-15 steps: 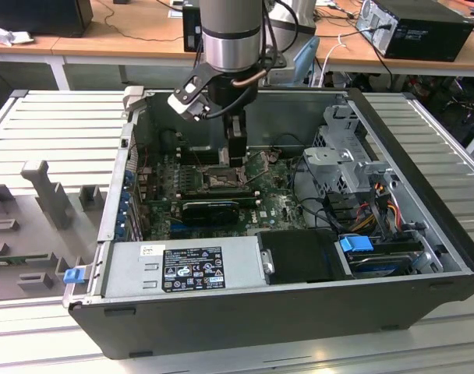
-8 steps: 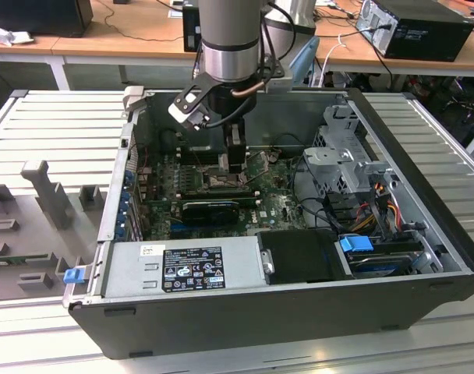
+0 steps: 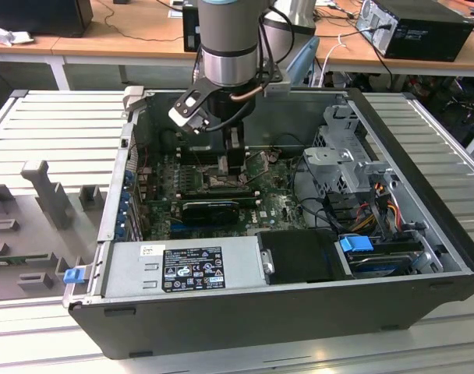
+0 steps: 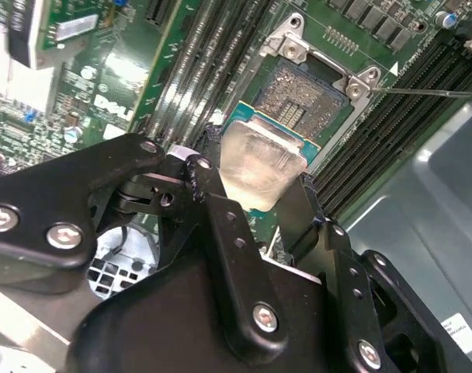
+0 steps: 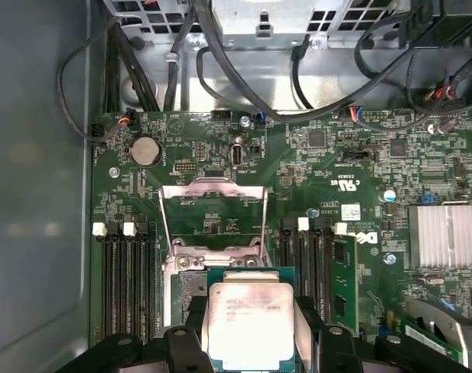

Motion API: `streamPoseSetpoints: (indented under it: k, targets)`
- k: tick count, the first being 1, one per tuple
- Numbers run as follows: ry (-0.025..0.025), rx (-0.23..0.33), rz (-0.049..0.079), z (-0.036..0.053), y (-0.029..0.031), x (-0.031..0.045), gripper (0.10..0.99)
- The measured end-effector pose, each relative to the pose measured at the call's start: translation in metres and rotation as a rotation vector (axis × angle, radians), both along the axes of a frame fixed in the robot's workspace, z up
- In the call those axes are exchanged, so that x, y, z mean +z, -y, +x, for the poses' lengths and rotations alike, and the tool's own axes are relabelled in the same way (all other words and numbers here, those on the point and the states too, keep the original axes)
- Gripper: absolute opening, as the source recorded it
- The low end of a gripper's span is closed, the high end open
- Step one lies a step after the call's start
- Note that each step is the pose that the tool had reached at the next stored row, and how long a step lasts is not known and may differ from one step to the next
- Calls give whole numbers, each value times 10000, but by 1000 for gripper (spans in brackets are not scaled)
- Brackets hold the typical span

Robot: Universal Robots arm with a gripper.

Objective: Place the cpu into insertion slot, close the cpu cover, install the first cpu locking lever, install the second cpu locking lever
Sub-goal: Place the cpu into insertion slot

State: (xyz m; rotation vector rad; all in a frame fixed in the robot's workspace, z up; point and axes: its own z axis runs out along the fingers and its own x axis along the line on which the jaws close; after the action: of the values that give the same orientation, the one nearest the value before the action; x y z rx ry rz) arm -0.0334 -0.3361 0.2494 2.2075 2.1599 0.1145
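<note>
CPU (image 5: pixel 248 322) pinched flat between the fingers of the gripper (image 4: pixel 255 194), hovering close over the board. The slot (image 4: pixel 302 105) lies just ahead of the fingertips, with the cover (image 5: pixel 213 187) flipped open beyond.

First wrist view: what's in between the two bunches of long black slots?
In the first wrist view, the insertion slot sits there, its cpu cover lifted open, and the gripper holds the cpu near it.
</note>
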Motion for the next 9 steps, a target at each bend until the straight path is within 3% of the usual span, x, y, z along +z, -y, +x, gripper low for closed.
streamPoseSetpoints:
  k: [6, 9]
  targets:
    - [-1, 349, 19, -100, -16, -172, 525]
    - [-1, 350, 20, -111, -16, -183, 525]
